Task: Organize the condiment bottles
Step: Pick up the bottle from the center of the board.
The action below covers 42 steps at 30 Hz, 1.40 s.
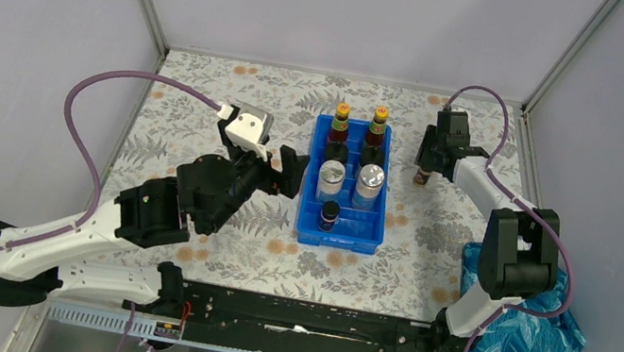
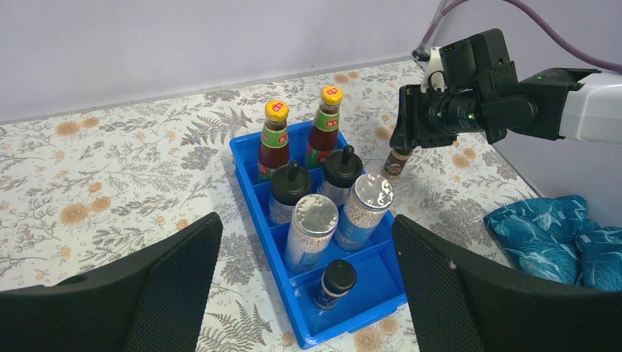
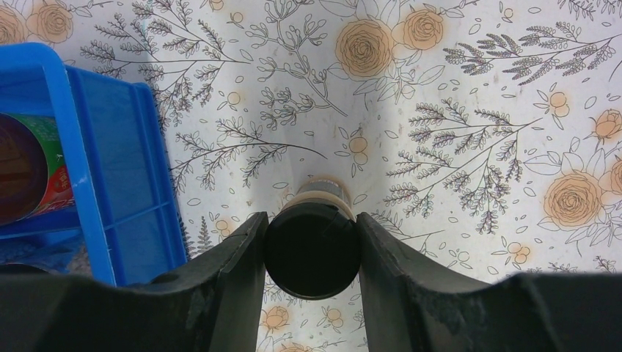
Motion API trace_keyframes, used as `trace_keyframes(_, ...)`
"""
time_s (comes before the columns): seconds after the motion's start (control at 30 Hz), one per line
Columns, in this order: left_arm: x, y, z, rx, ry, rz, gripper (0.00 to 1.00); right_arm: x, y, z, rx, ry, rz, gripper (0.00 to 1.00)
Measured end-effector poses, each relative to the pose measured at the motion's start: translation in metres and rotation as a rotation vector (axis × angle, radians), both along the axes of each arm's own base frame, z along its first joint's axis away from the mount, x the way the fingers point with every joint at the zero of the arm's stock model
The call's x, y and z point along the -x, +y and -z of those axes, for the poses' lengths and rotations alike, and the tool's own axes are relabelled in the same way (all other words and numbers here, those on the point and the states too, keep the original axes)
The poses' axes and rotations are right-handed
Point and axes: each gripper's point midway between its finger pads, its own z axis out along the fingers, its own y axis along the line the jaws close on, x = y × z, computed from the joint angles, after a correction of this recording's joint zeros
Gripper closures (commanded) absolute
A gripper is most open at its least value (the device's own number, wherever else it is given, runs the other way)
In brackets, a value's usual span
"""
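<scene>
My right gripper (image 3: 310, 229) clamps the black-capped jar (image 3: 312, 253) upright just beside the blue tray (image 1: 340, 240), presumably bound for its free front compartment. My left gripper (image 1: 291, 173) hangs wide open, out of the way.

The left tool (image 2: 306, 227) and right tool (image 3: 311, 224) are black, on white-shelled, black-jointed arms (image 1: 68, 236) trailing purple cables (image 1: 69, 102).

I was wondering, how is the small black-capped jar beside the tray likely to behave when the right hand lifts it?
The black-capped jar looks rigid and probably light, being small. The right hand clamps its round, smooth cap, so it may slip or swivel. Short and squat, it should stand steadily once set down.
</scene>
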Motion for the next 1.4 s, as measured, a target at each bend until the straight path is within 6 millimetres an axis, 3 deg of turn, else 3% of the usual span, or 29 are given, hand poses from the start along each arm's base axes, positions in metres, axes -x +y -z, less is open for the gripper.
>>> trace_keyframes(0.43,0.001,0.001,0.003,-0.002,0.002,0.0,0.1,0.001,0.0,-0.001,-0.004,0.0,0.004,1.0)
trace_keyframes(0.67,0.001,0.002,0.002,-0.001,0.001,-0.001,0.1,0.002,0.0,-0.014,-0.009,-0.026,0.005,1.0)
trace_keyframes(1.13,0.0,0.005,0.001,0.003,-0.002,-0.012,0.1,0.023,0.003,-0.087,-0.035,-0.166,-0.003,1.0)
trace_keyframes(1.4,-0.001,0.002,0.005,-0.01,0.004,-0.012,0.1,0.055,0.039,-0.125,-0.032,-0.226,-0.107,1.0)
